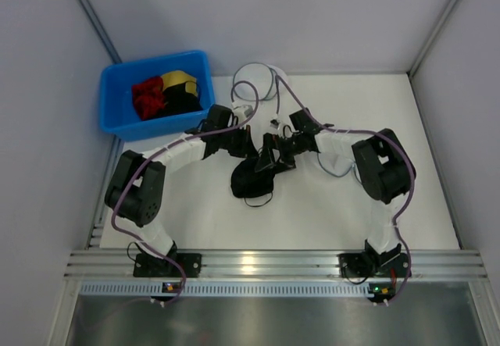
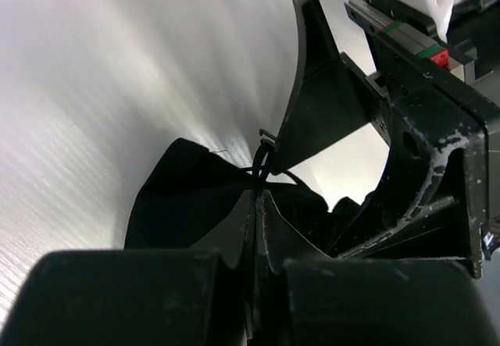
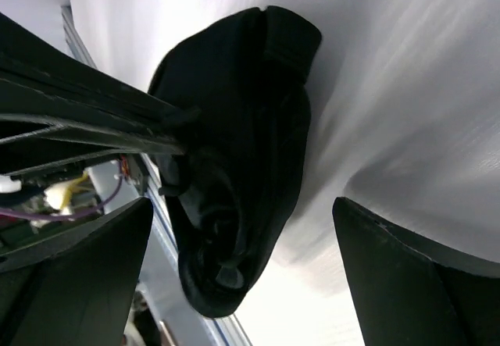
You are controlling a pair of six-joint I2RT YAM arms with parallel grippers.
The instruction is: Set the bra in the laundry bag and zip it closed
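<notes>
At the middle of the white table (image 1: 328, 213) lies the small black fabric bra (image 1: 248, 182), crumpled into a dark heap with a thin strap looping out at its near edge. Both arms reach in over it from either side. The left gripper (image 2: 256, 229) has its two black fingers pressed together on a fold of the bra's fabric and a thin black strap, the cloth drawn up into a peak at the pinch. The right gripper (image 3: 242, 205) faces it from the other side with its fingers spread wide, the bra's cup showing between them; whether either finger touches the cloth cannot be told. Well apart, toward the far edge of the table, sits the round see-through white mesh laundry bag (image 1: 262, 80) with its thin dark hoop rim. A blue plastic bin (image 1: 156, 131) stands at the far left corner, holding a red garment (image 1: 147, 96) and a yellow-and-black garment (image 1: 178, 84).
</notes>
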